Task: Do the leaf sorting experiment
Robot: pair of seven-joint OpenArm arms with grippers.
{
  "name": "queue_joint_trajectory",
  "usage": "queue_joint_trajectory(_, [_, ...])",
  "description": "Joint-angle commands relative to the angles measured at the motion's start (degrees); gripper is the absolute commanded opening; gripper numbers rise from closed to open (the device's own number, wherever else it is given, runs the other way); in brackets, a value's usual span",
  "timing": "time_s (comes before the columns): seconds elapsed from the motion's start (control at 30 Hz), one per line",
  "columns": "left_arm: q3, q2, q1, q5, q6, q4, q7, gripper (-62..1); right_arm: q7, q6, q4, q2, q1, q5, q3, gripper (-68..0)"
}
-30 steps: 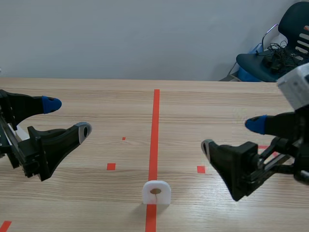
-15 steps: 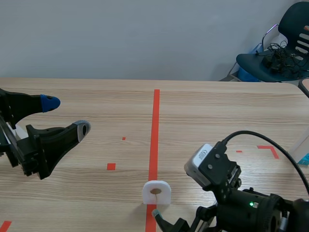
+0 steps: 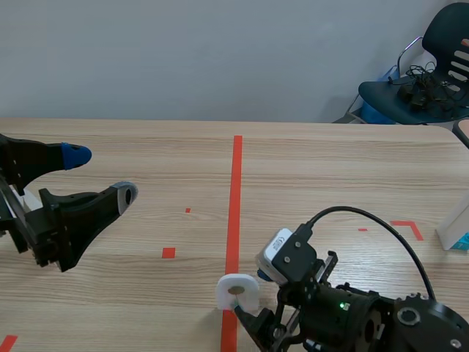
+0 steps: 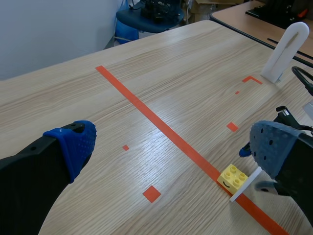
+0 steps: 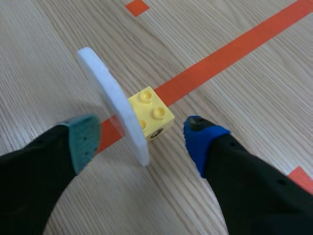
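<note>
My right gripper (image 5: pixel 143 142) is low over the table (image 3: pixel 330 169), jaws spread and holding nothing. Between them stand the white plate (image 5: pixel 115 105) and the yellow brick (image 5: pixel 152 115) that props it. The pair sits on the red tape line (image 3: pixel 236 191), close in front of me and just my side of the table's middle. My left gripper (image 3: pixel 100 176) hangs well apart on its own side, also spread wide and empty.

The step in hand, as I judge it, is to take hold of this little stand. The teal pad (image 5: pixel 83 142) is on the side of the plate's bare face and the blue pad (image 5: pixel 203 139) is beyond the brick. A straight close would therefore pinch plate and brick together through their thickness. The teal pad looks just beside the plate's foot, though from this angle I cannot say whether it already touches. To do it well I should centre first so both pads meet at once. A one-sided push would tip the thin plate or skid the brick along the tape. I should also bite low, where the brick backs the plate, and close gently.

The plate stands on edge, and its length runs upward from a flat foot to a rounded top. Its broad face, with a small brown spot at the middle, looks back toward me along the tape. Its width lies across the tape. The brick sits against the far face, studs up.
</note>
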Motion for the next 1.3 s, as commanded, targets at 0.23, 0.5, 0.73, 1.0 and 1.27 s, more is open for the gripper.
queue_joint_trajectory(0.23, [-0.7,0.0,-0.2,-0.8,-0.1,0.1,-1.9,1.4,0.9,0.2,2.0,0.2,0.1,0.6,0.4,-62.8])
queue_joint_trajectory(0.5, [-0.7,0.0,-0.2,-0.8,-0.1,0.1,-1.9,1.4,0.4,0.5,9.9,0.7,-2.4,0.6,4.4,-62.9])
queue_joint_trajectory(0.73, [-0.7,0.0,-0.2,-0.8,-0.1,0.1,-2.1,1.4,-7.0,0.4,27.6,0.9,-13.1,8.6,18.6,-62.9])
queue_joint_trajectory(1.0, [-0.7,0.0,-0.2,-0.8,-0.1,0.1,-2.1,1.4,-13.8,-1.8,28.0,0.7,-16.2,18.3,35.2,-62.9])
queue_joint_trajectory(1.27, [-0.7,0.3,-0.2,-0.8,-0.1,0.1,-2.1,1.4,-13.8,-5.5,13.0,0.8,-8.0,18.4,40.2,-62.9])
